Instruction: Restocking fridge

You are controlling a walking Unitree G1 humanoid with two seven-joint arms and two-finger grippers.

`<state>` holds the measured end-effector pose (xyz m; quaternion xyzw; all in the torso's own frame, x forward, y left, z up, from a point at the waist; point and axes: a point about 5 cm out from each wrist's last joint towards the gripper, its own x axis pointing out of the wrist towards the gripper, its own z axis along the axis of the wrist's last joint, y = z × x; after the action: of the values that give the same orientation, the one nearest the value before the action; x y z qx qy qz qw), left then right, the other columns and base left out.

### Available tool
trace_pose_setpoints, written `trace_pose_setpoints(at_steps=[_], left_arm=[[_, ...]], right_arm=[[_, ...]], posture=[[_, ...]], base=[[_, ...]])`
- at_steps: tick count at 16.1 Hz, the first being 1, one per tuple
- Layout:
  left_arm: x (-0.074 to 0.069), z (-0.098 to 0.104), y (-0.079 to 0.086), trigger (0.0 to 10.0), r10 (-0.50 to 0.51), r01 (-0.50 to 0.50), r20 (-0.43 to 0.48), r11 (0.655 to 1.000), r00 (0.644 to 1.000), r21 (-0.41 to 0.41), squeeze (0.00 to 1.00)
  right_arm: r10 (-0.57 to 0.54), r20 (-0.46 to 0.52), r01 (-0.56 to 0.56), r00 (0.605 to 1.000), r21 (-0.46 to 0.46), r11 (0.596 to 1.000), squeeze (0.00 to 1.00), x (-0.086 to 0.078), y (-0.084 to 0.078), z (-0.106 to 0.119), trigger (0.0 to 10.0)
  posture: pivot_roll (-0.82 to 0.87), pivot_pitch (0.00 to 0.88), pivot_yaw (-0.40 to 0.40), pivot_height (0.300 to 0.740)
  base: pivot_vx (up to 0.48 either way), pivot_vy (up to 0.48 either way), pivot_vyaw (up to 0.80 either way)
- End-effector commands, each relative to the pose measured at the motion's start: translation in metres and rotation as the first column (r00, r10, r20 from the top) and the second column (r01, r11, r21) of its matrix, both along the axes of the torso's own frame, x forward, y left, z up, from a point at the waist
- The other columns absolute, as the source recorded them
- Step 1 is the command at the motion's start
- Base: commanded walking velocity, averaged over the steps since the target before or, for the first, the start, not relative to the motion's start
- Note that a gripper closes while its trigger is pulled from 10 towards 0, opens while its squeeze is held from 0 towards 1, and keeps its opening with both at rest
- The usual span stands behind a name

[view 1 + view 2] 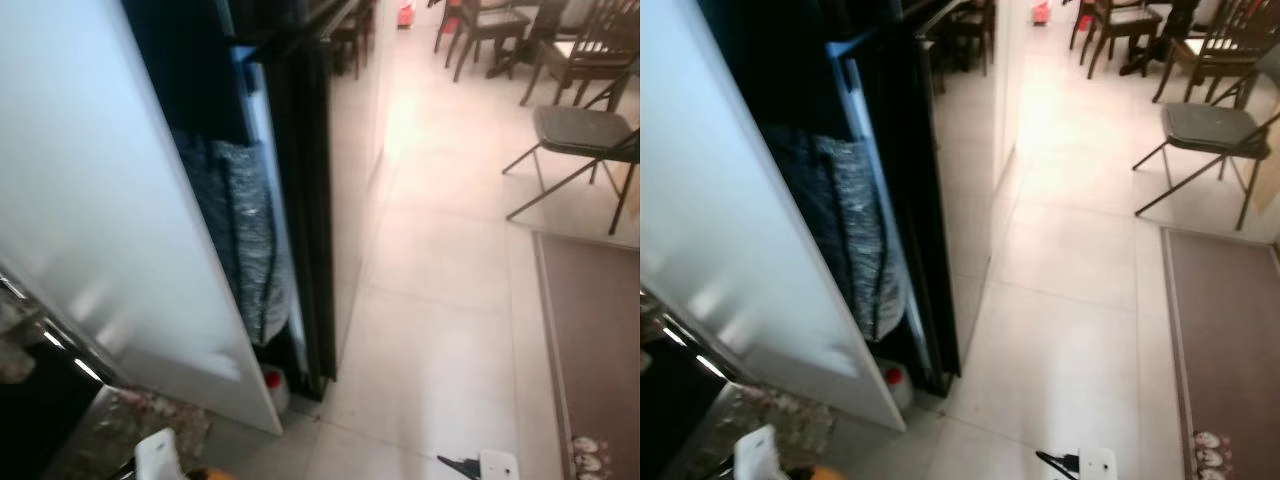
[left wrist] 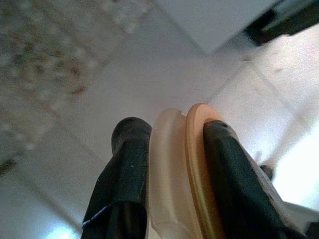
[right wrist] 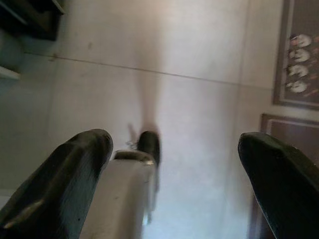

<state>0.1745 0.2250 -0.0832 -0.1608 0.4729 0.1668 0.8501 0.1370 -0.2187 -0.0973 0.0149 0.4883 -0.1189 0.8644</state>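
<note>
The left gripper [image 2: 172, 149] was clamped on a pale container with an orange lid [image 2: 197, 169], carried low over the tiled floor [image 1: 440, 330], presumably to keep the item secure until it could be shelved. The fridge door [image 1: 90, 200] stood open just ahead and to the robot's left, a grey cloth [image 1: 245, 235] hanging at the dark cabinet edge. The right gripper [image 3: 174, 164] hung with fingers spread and empty, likely kept free for the door.

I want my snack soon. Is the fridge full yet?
Not yet. The fridge door already stands open. The left pincer grips a pale container with an orange rim, hanging low above the floor. The right pincer is open, holding nothing. The container must go inside.
</note>
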Motion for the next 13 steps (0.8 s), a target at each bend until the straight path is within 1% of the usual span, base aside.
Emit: trace_pose_setpoints(at_steps=[1,6,10,12,13], left_arm=[[0.003,0.001,0.0,10.0,-0.011,0.011,0.002,1.0,1.0,-0.002,0.0],[0.005,0.002,0.0,10.0,-0.033,0.033,0.008,0.999,0.999,-0.002,0.0],[0.008,0.0,-0.021,10.0,-0.066,0.066,0.005,0.998,0.998,-0.018,0.0],[0.01,-0.001,-0.032,10.0,-0.085,0.086,0.004,0.996,0.996,-0.023,0.0],[0.011,-0.001,-0.034,10.0,-0.09,0.09,0.003,0.996,0.996,-0.024,0.0]], right_arm=[[-0.01,-0.007,0.01,1.0,0.002,1.0,0.0,-0.004,0.0,-0.001,10.0],[-0.008,-0.009,0.008,1.0,-0.004,1.0,0.0,-0.004,0.0,-0.001,10.0],[-0.014,-0.011,0.014,1.0,-0.008,1.0,0.0,-0.005,0.0,-0.002,10.0],[-0.029,-0.009,0.029,1.0,-0.017,0.999,0.0,-0.005,0.0,-0.002,10.0],[-0.04,-0.004,0.04,0.999,-0.024,0.999,0.0,-0.005,-0.001,-0.001,10.0]], posture=[[-0.11,0.0,0.096,0.74],[-0.12,0.0,0.102,0.74],[-0.12,0.0,0.104,0.74],[-0.12,0.0,0.106,0.74],[-0.12,0.0,0.106,0.74]], base=[[0.0,0.315,0.0],[0.0,0.307,0.0],[0.0,0.3,0.0],[0.0,0.0,0.0],[0.0,0.0,0.0]])
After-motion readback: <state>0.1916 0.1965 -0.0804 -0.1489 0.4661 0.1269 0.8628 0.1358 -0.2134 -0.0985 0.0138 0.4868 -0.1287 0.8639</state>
